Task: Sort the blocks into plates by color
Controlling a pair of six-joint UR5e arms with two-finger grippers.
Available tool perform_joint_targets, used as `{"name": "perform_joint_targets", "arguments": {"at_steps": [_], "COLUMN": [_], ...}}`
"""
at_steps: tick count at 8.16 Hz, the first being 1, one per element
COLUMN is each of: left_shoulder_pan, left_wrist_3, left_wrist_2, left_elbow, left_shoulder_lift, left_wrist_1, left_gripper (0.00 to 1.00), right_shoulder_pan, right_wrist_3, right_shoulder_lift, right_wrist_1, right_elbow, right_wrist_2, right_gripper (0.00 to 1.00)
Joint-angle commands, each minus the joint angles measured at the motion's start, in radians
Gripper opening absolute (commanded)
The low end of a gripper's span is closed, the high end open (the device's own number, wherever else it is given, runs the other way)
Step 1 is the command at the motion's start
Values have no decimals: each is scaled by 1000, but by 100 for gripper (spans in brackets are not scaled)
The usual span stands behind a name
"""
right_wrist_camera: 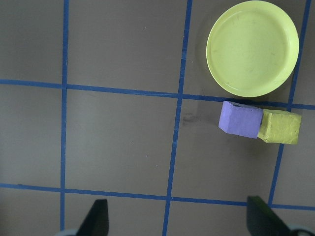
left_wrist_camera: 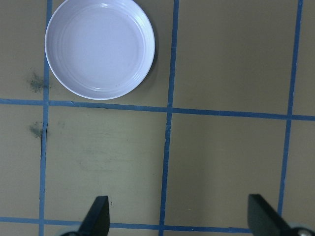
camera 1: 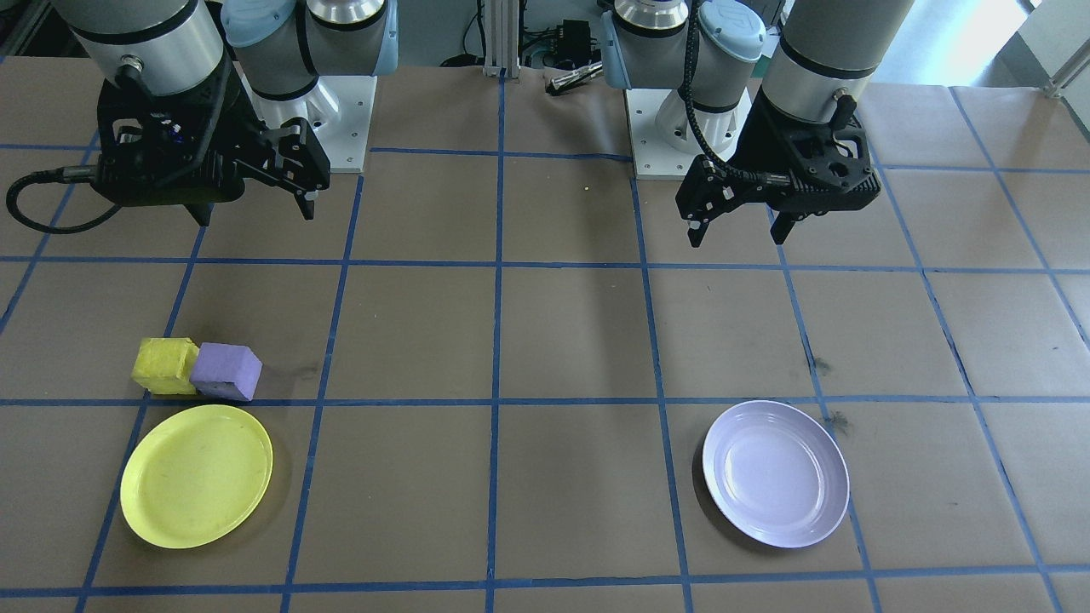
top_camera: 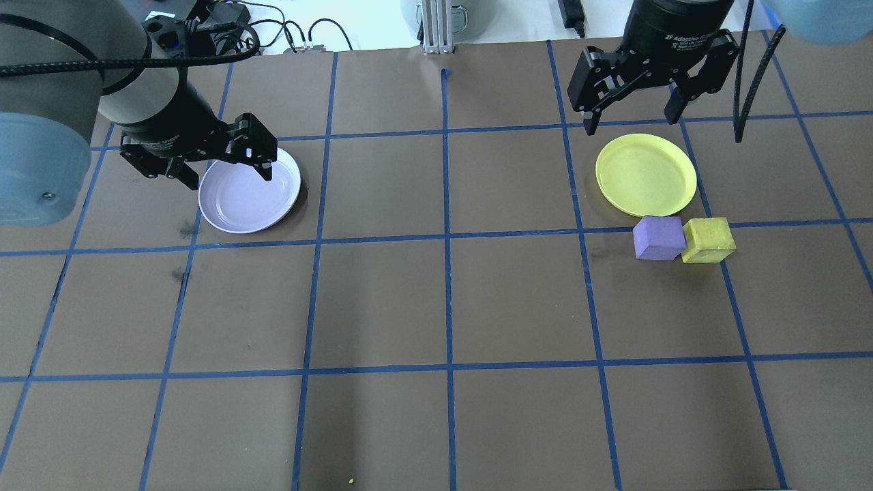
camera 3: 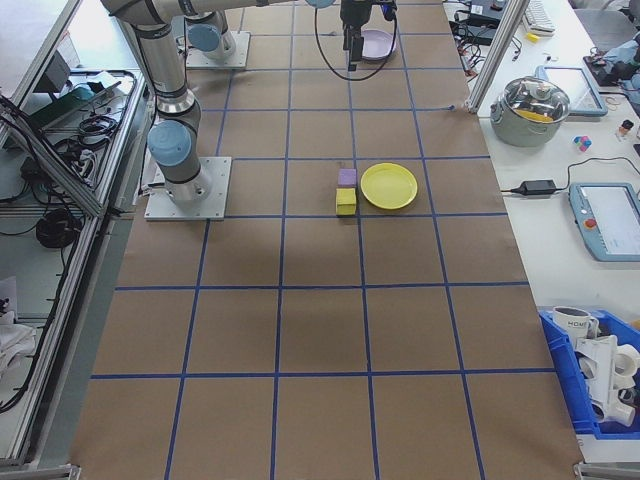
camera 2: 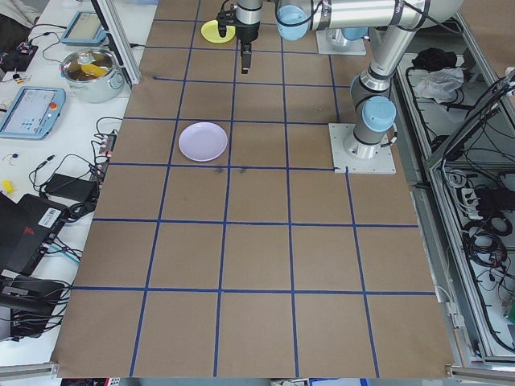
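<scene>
The yellow block [camera 1: 166,366] and the purple block [camera 1: 226,371] lie side by side, touching, on the table just beside the yellow plate [camera 1: 196,474]. The lavender plate [camera 1: 775,472] sits far off on the other half of the table with nothing in it. My right gripper [top_camera: 631,124] hangs open and empty above the table, on the same side of the yellow plate [top_camera: 646,174] as the blocks [top_camera: 659,237]. My left gripper [top_camera: 230,179] is open and empty, hovering over bare table. In the right wrist view both blocks [right_wrist_camera: 240,119] show beyond the open fingers [right_wrist_camera: 98,216].
Brown paper with a blue tape grid covers the table. The two arm base plates [camera 1: 341,119] stand at the robot's edge. Side benches hold a lidded pot [camera 3: 531,105], tablets and cables. A blue bin [camera 3: 595,385] sits at one corner.
</scene>
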Motion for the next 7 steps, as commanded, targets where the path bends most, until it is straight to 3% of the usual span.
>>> {"name": "perform_joint_targets", "arguments": {"at_steps": [1,3,5,6,7], "left_shoulder_pan": [0,0,0,0,0], "left_wrist_3": [0,0,0,0,0], "left_wrist_2": [1,1,1,-1,1], "left_elbow": [0,-2,-3,-3,-3], "left_shoulder_lift": [-1,-1,-3,-1,-3], "left_wrist_1": [-1,-1,-1,-1,-1], "left_gripper": [100,100,100,100,100], "right_shoulder_pan": [0,-9,-148,-252,-313], "right_wrist_3": [-11,-19,-134,-223,-254], "right_shoulder_lift": [-1,4,22,44,52], "right_wrist_1": [9,-5,-2,-26,-108], "right_elbow": [1,1,10,48,101], "right_wrist_2": [-11,-11,-5,8,7], "right_gripper": [100,100,100,100,100]}}
